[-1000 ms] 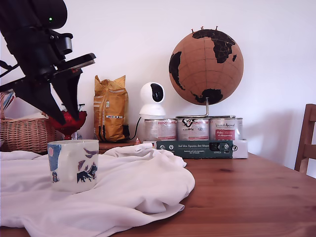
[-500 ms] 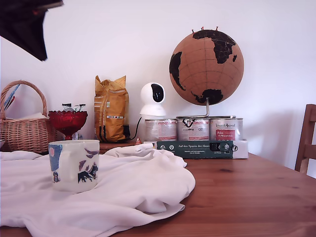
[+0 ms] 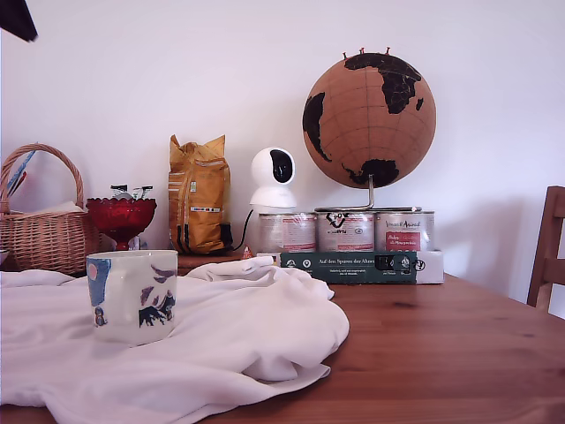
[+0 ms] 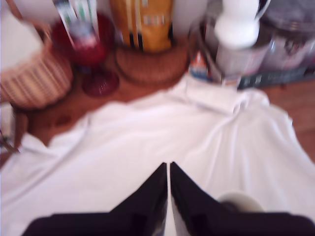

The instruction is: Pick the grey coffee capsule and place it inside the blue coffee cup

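1. Grey coffee capsule: it shows in neither view; whether it already lies inside the blue coffee cup (image 3: 132, 296) cannot be told, since the exterior view looks at the cup from the side and the wrist view catches only a sliver of pale rim (image 4: 241, 200).
2. That cup stands upright on a rumpled white cloth (image 3: 247, 336) spread over the wooden tabletop (image 3: 441, 353), toward the front edge at the exterior view's left.
3. Gripper (image 4: 169, 169) hangs high above the cloth; its two dark fingers (image 4: 147, 191) meet at the tips with only a hairline gap, and nothing is visible between them, so I read them as closed on nothing.
4. In the exterior view only a dark corner of the arm shows at the top left.
5. Handling, as a judgement: a capsule of this kind is likely light, with a thin wall that dents easily and smooth sides, so a gentle pinch across the round body below the flat face should suit.
6. Soft cloth gives under pressure, which may let a small thing tip or slide.
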You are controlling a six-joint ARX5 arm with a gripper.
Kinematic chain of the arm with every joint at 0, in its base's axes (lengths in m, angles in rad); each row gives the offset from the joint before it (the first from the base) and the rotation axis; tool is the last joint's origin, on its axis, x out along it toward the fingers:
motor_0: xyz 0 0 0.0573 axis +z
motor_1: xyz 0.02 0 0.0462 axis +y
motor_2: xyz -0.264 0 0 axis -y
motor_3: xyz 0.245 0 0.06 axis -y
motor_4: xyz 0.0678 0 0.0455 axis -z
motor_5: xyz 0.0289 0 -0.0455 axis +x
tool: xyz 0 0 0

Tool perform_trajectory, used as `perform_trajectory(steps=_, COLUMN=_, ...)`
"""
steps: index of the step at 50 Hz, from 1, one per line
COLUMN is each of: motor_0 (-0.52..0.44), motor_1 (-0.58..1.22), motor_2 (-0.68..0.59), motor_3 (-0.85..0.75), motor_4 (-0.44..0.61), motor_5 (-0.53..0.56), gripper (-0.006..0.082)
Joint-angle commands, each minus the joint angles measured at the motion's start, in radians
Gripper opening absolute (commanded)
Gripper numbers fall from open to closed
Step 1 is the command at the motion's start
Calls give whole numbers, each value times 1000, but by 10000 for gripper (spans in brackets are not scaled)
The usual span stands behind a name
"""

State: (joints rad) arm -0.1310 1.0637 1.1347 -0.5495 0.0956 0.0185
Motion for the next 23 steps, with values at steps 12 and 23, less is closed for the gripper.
perform_trajectory(steps=12, motor_0=13, motor_1=-182, motor_2=-202, motor_3=126, motor_4=-46, motor_5=8, gripper=-19)
perform_trajectory(steps=23, motor_0=13, motor_1=-302, motor_2=-273, motor_3=154, motor_4=-111, motor_5=8, gripper=-19)
